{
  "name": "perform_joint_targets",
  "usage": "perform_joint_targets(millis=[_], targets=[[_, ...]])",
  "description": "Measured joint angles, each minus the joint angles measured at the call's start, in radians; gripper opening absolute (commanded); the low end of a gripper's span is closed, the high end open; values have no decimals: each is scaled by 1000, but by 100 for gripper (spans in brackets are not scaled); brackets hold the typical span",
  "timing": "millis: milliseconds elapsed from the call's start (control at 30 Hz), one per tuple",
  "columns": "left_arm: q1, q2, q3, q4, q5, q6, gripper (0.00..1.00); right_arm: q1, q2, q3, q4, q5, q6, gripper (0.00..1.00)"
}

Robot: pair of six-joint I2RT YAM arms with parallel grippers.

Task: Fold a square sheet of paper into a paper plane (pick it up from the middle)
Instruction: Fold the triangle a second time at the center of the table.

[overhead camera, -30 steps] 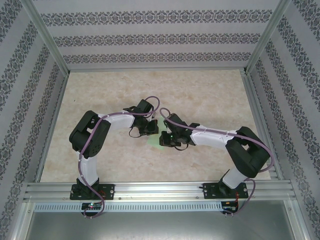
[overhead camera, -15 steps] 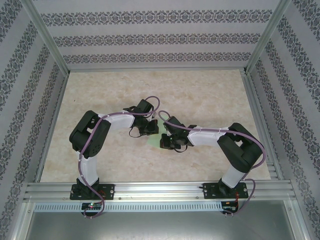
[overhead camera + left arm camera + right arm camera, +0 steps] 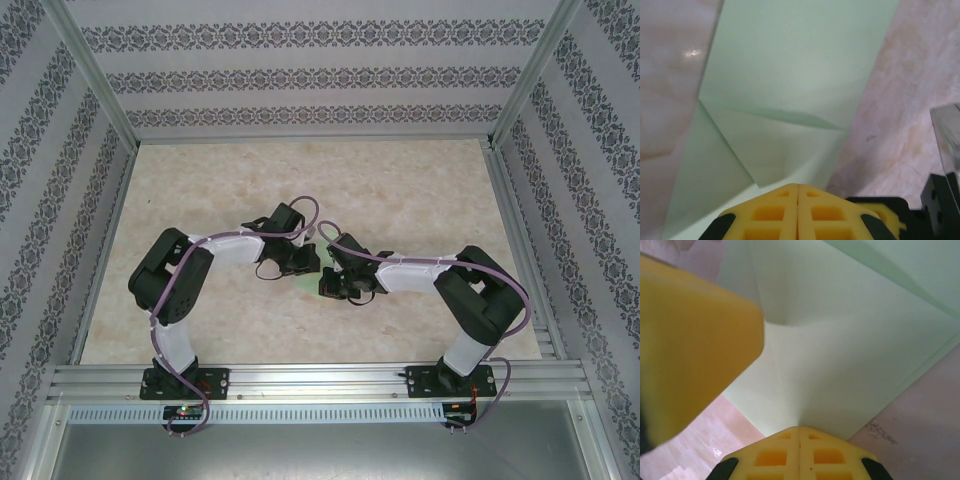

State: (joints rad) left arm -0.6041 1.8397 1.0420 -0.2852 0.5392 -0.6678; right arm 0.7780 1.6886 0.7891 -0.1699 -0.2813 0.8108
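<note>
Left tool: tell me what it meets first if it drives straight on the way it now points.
The partly folded green paper sheet, right ahead of the shut left tool; it probably touches it, though depth is unclear.

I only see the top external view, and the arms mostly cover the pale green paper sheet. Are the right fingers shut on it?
Observer: Yes; the right wrist view shows the right fingers shut on the edge of the pale green paper sheet.
Operator: Any fold made?
Observer: The left wrist view shows a folded flap with a diagonal crease.
Operator: Left fingers?
Observer: The left fingers are shut at the sheet's near edge; grip unclear.
</note>
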Motion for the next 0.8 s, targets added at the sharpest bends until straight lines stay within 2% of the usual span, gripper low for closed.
perform_joint_targets(millis=[200,800], targets=[[-18,-14,-47,28,6,-27,0,0,0,0,0,0,0,3],[-26,28,-56,71,5,-80,0,0,2,0,-2,0,0,3]])
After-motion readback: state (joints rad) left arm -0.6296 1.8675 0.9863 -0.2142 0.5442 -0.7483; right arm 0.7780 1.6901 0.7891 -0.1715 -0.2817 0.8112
